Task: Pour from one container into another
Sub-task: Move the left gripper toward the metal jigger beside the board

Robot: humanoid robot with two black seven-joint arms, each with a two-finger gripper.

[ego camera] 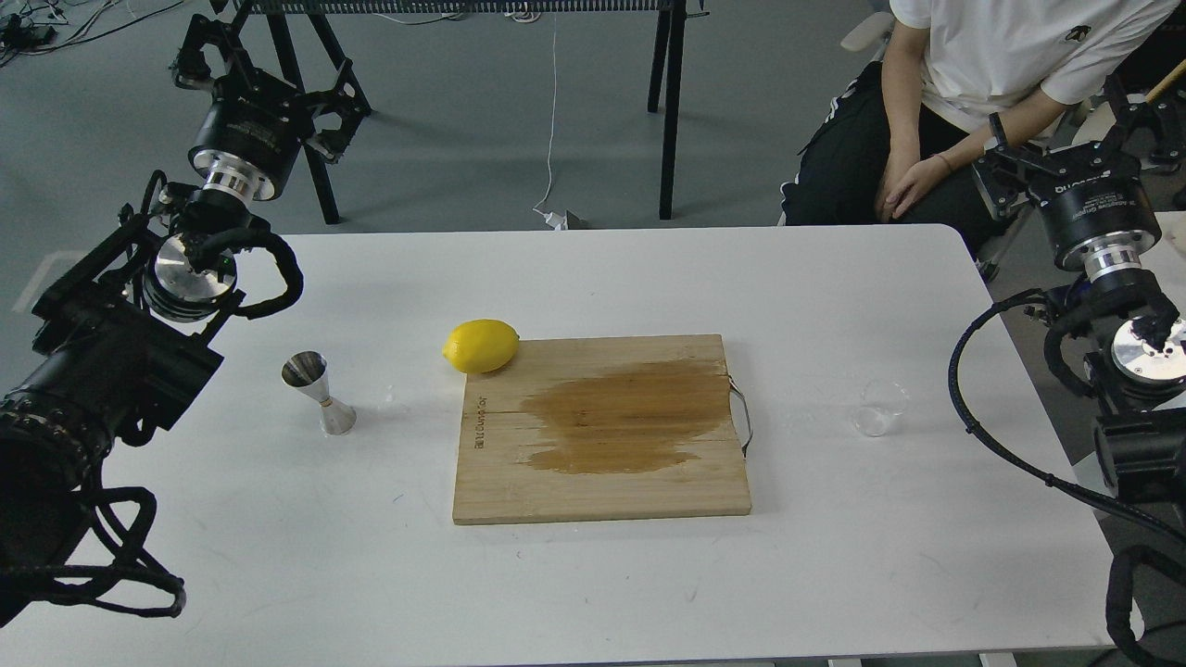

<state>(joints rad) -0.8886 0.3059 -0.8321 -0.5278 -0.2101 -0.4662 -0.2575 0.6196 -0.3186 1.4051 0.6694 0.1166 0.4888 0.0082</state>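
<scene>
The clear cup sits untouched at right, jigger far left, nothing poured yet; left gripper is spread wide and empty, right gripper is too.

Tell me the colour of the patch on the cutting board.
Dark brown stain, on the pale wooden cutting board; head view.

Even, bright overhead light, no harsh glare. White rectangular bench reads slightly washed out. Soft short shadows under the yellow oval lemon and the shiny steel hourglass jigger. Small clear see-through cup nearly vanishes against the white. Focus sharp throughout; black arms dark, low detail.
</scene>
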